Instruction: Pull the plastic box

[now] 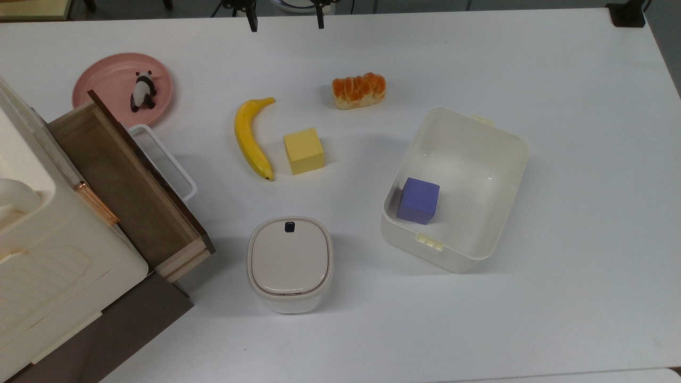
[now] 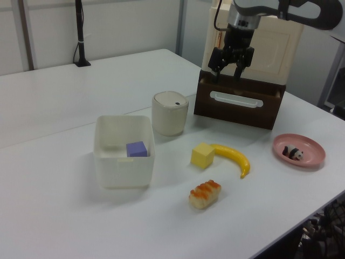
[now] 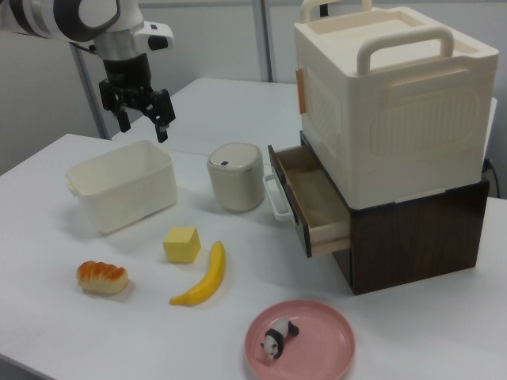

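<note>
Box (image 1: 468, 159), cream-white and open, sits toward the top view's right on the white surface (image 1: 574, 298), a purple cube (image 1: 418, 200) inside; a lidded bin (image 1: 290, 263) stands to the top view's left of it. In the left view the hand (image 2: 228, 69) hangs in the air with fingers apart, near the open drawer (image 2: 239, 99), well apart from the box. In the right view the hand hangs above the box, not touching it, with a banana (image 3: 203, 279) and yellow block (image 3: 182, 244) nearer the camera.

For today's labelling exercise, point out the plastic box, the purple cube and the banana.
plastic box (image 1: 508, 159), top view, right-hand wall.
purple cube (image 1: 418, 200), top view, top face.
banana (image 1: 247, 138), top view, middle of its curve.
</note>
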